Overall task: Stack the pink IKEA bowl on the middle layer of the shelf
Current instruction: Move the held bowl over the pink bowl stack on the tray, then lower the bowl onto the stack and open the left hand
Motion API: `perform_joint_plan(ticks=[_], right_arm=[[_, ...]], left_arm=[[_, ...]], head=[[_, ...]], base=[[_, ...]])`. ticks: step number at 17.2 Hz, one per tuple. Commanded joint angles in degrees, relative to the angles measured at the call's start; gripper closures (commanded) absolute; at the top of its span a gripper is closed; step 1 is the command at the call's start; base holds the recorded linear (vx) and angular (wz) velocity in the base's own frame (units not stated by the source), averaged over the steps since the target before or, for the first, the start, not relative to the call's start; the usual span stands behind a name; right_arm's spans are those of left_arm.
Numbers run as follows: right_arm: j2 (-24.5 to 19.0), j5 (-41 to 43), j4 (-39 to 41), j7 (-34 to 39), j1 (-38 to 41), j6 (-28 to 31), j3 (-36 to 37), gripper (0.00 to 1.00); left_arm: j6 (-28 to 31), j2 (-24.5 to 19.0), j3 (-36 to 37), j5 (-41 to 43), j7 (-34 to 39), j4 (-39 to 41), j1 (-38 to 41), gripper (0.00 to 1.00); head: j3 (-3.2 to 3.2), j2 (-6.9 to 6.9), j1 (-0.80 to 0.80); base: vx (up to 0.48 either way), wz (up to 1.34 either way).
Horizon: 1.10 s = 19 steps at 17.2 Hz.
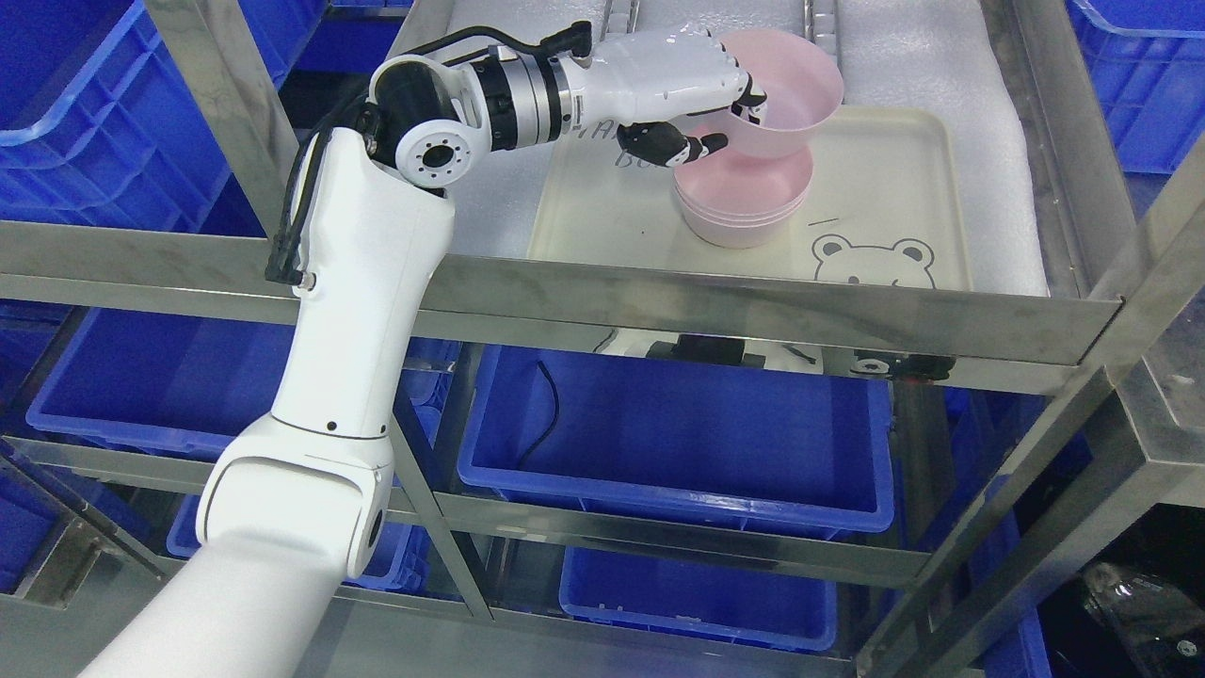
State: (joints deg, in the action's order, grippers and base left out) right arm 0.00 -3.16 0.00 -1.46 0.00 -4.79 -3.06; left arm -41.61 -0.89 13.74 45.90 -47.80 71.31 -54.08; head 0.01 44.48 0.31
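Tray (885, 188) on shelf middle layer (753, 311), right of centre, over padding sheet (998, 113). Stack of bowls (744, 202) on tray, near the middle. Held bowl (791, 94) just above stack, tilted, in left hand (678, 89) reaching in from left. Bins (678, 443) on lower layers beneath.

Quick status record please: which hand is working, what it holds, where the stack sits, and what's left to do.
active hand: left robot hand, arm in from lower left
holding: pink bowl, fingers over its near rim, thumb under the wall
bowl pose: tilted, raised just above the stack, not nested
stack: pink bowls on the cream tray
tray: on white padding on the shelf
right hand: not in view
below: blue bins
remaining: probably level the bowl, lower it into the stack, release
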Motion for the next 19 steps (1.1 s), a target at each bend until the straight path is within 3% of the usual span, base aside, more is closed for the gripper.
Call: perform_joint_plan(ticks=[1,19], right_arm=[[1.0,0.0,1.0,0.0,1.3,0.0,0.0,0.00],[1.0,0.0,1.0,0.0,1.3,0.0,0.0,0.00]], left_arm=[[-0.4,-0.1,2.8,0.5,-0.9,-1.2,0.0,0.97],[-0.1,-1.2,-2.4,0.0,-5.6,7.1,2.3,0.97]], head=[[0.00,0.00,0.00],[0.00,0.00,0.00]], base=[[-0.034,0.00],[-0.004,0.00]])
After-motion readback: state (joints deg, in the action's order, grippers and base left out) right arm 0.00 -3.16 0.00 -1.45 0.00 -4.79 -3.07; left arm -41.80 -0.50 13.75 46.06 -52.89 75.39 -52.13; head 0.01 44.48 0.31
